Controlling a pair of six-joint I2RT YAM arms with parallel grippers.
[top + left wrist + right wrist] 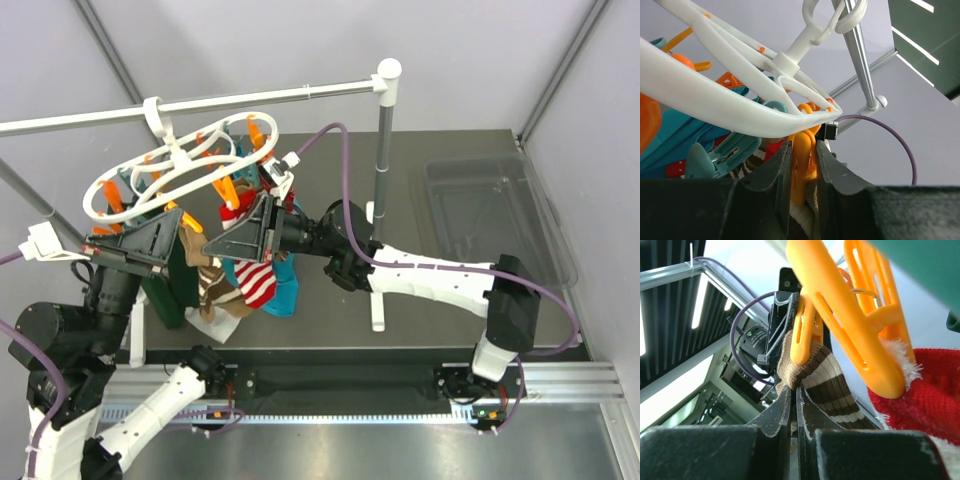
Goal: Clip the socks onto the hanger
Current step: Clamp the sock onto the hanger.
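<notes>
Right wrist: right gripper (794, 390) clamps a likely soft, light sock (827, 377) by its cuff; left gripper (803, 147) squeezes the clothespin (801, 335) at twelve o'clock.

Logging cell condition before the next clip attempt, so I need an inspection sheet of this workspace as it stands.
Surface: dark table, nothing spilled.
Job's things: hanger hooked on rail; red sock hangs below.
Clutter: teal garment, dark green cloth, clear bin.
Grippers: left gripper jaws squeeze orange clothespin; right gripper jaws shut on brown sock.
Cables: purple cable loops free above the table.
Surroundings: grey walls.
</notes>
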